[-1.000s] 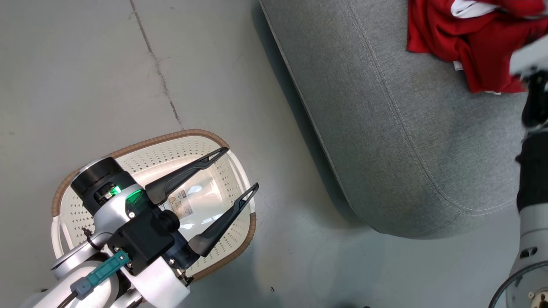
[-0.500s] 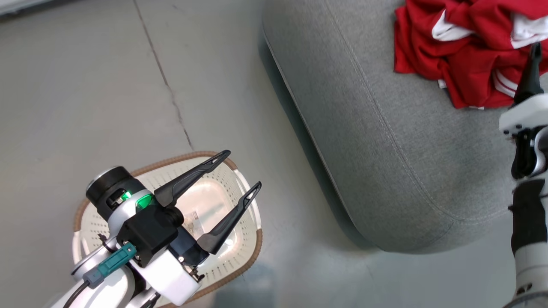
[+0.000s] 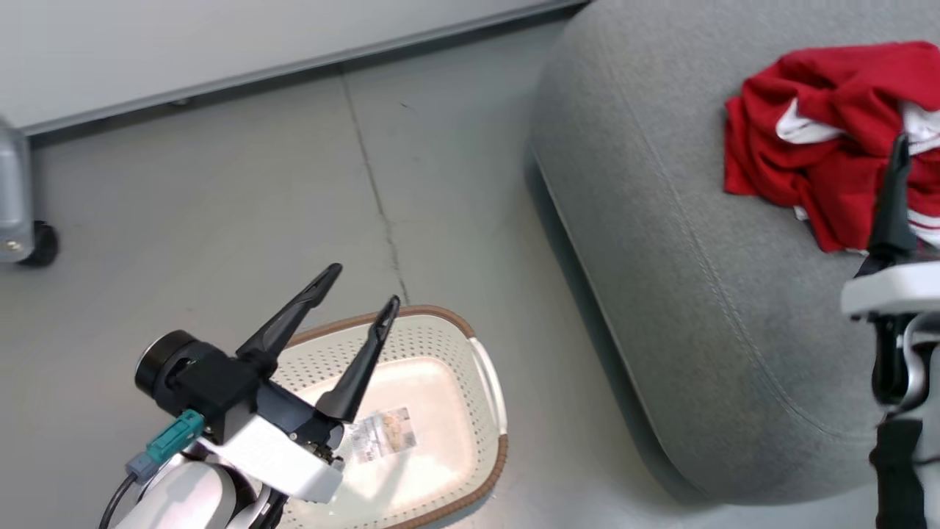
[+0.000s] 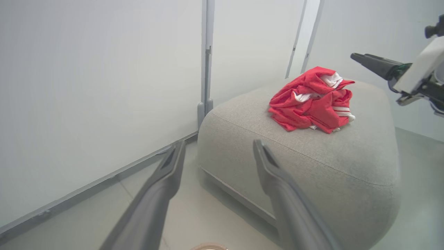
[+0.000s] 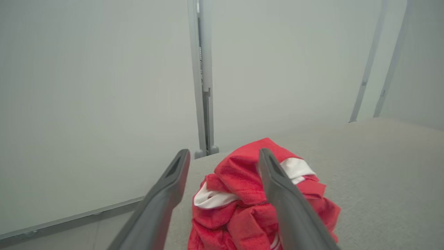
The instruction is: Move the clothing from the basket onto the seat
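Observation:
The clothing [image 3: 822, 139] lies as a crumpled red heap with white panels on top of the seat [image 3: 683, 279], a light-grey sofa. My right gripper [image 5: 223, 152] hovers just above the clothing [image 5: 242, 194], open and holding nothing; one of its fingers [image 3: 894, 206] shows at the head view's right edge. The basket [image 3: 481, 367] stands on the floor left of the seat, with a label sticker on its bare bottom. Over the basket's far-left side my left gripper [image 3: 363, 288] is open and holds nothing. In the left wrist view it [image 4: 219, 144] points toward the seat [image 4: 329, 163] and the clothing [image 4: 308, 104].
A white partition panel [image 3: 220, 51] runs along the far side of the grey floor, with a wheeled foot [image 3: 33, 246] at the left. Upright panel posts [image 4: 207, 69] stand behind the seat. A floor seam [image 3: 374, 191] leads to the basket.
The head camera has tilted up, so the whole picture has shifted. My right gripper has opened and left the clothing lying on the seat. The left gripper has turned and lifted a little.

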You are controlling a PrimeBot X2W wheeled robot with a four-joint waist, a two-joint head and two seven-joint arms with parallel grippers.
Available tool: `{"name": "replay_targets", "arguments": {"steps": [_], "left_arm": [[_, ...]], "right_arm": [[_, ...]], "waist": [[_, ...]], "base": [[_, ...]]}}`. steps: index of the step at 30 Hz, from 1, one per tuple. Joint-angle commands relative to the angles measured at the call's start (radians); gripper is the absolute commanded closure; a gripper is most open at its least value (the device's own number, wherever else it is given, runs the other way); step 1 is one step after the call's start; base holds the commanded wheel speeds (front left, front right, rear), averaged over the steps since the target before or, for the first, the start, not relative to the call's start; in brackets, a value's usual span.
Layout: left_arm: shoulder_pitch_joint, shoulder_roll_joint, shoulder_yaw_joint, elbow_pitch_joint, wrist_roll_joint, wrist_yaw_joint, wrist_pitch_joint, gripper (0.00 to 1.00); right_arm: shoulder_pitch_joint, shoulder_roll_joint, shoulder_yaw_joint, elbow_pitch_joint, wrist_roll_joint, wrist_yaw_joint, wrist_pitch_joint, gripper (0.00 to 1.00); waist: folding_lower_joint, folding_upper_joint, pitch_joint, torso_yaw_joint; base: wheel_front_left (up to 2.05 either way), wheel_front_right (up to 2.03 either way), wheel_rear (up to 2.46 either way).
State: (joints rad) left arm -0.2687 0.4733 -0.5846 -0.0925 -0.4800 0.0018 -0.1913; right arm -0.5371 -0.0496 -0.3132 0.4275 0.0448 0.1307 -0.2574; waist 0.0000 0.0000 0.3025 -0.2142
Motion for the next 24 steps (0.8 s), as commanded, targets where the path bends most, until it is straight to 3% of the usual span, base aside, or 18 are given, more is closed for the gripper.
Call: {"name": "replay_targets", "arguments": {"steps": [1, 11, 24], "left_arm": [[0.024, -0.016, 0.027, 0.026, -0.028, 0.027, -0.016, 0.00], [0.066, -0.059, 0.151, 0.080, -0.091, 0.111, -0.061, 0.00], [0.160, -0.113, 0.355, 0.097, -0.091, 0.168, -0.074, 0.00]], "right_arm": [[0.072, -0.004, 0.044, -0.080, 0.044, 0.000, 0.014, 0.00], [0.283, -0.004, 0.205, -0.334, 0.132, 0.000, 0.096, 0.00], [0.418, -0.004, 0.307, -0.390, 0.162, 0.001, 0.142, 0.00]], "waist": [[0.0000, 0.0000, -0.050, 0.062], [0.0000, 0.0000, -0.109, 0.174], [0.0000, 0.0000, -0.177, 0.238]], "base": [[0.00, 0.00, 0.00], [0.00, 0.00, 0.00], [0.00, 0.00, 0.00]]}}
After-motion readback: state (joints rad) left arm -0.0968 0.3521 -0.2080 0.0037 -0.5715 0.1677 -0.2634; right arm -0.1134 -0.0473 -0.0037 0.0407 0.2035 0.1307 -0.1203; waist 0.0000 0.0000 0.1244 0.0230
